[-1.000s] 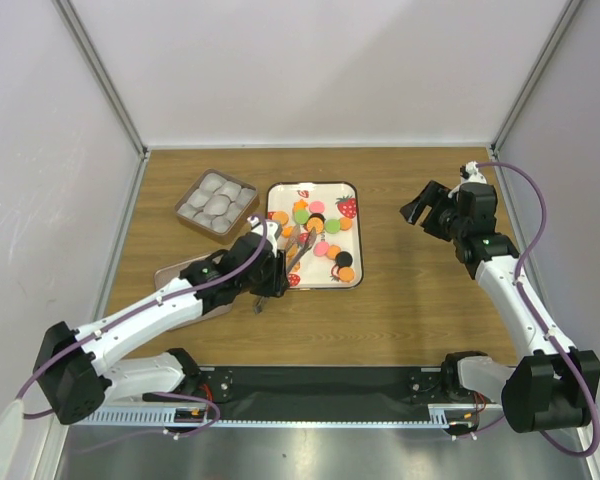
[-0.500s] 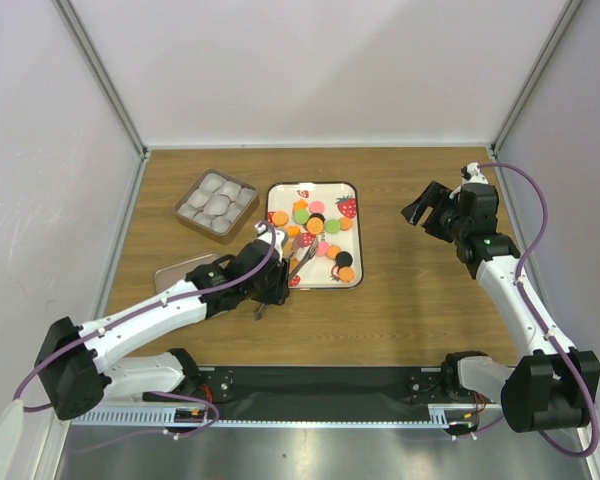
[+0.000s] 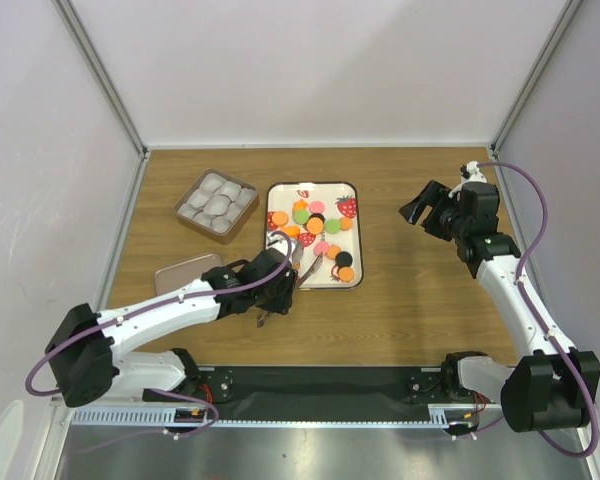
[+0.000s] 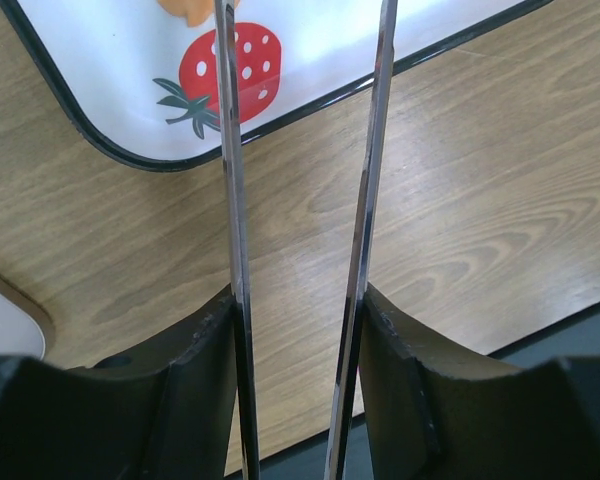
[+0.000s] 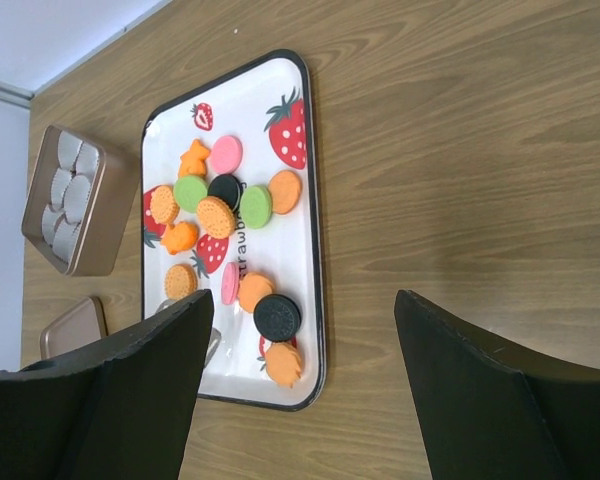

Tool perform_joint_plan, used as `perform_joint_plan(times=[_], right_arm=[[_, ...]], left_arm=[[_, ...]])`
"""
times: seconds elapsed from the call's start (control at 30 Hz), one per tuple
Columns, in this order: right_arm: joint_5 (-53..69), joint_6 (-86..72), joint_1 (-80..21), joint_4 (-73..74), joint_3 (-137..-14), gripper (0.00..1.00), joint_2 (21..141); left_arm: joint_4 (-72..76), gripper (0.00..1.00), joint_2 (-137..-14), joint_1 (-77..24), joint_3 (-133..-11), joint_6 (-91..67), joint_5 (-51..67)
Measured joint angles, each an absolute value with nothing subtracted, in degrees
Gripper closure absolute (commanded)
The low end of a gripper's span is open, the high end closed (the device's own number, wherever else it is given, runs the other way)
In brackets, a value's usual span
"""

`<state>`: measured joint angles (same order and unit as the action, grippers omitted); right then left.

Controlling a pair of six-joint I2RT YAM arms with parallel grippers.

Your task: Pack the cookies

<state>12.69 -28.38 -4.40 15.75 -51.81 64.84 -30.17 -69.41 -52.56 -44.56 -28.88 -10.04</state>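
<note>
Top external view: two arms are shown on a wooden table (image 3: pixel 420 290), with a white, black-rimmed tray (image 3: pixel 330 192) printed with strawberries lying between them. The cookies (image 3: pixel 318 225) are gathered on this tray, in orange, pink, green and black, some of them touching or overlapping. A metal box (image 3: pixel 217 201) lined with white paper cups is placed just left of the tray's far end, and a flat lid (image 3: pixel 185 272) is seen nearer, left of the tray. The left end effector (image 3: pixel 280 278) is positioned at the tray's near left corner and is closed on a pair of metal tongs (image 4: pixel 230 200). In the left wrist view the two thin blades are seen pressed from outside by the fingers (image 4: pixel 205 360), with a gap kept between the blades; they extend over the tray corner, past a strawberry print, and their tips are cut off by the frame edge. The right end effector (image 3: pixel 417 210) is held above bare table, well to the right of the tray. In the right wrist view its fingers (image 5: pixel 130 380) are spread wide with nothing between them, and the tray and cookies are visible beyond.
</note>
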Motion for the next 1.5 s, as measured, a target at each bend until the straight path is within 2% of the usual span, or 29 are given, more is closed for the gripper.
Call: perform_joint_plan(times=[0.4, 1.07, 1.5], right_arm=[[15.0, -28.4, -4.4, 15.6, -51.9, 0.20, 64.8], [16.0, -28.4, -4.4, 15.6, -52.1, 0.19, 64.4], [16.0, -28.4, -4.3, 15.6, -52.2, 0.20, 64.4]], left_arm=[[-27.9, 0.50, -76.3, -53.2, -45.1, -27.9, -10.6], [-27.6, 0.51, -85.3, -53.4, -53.8, -25.3, -15.5], [-28.9, 0.62, -87.2, -53.3, -57.8, -24.4, -17.9]])
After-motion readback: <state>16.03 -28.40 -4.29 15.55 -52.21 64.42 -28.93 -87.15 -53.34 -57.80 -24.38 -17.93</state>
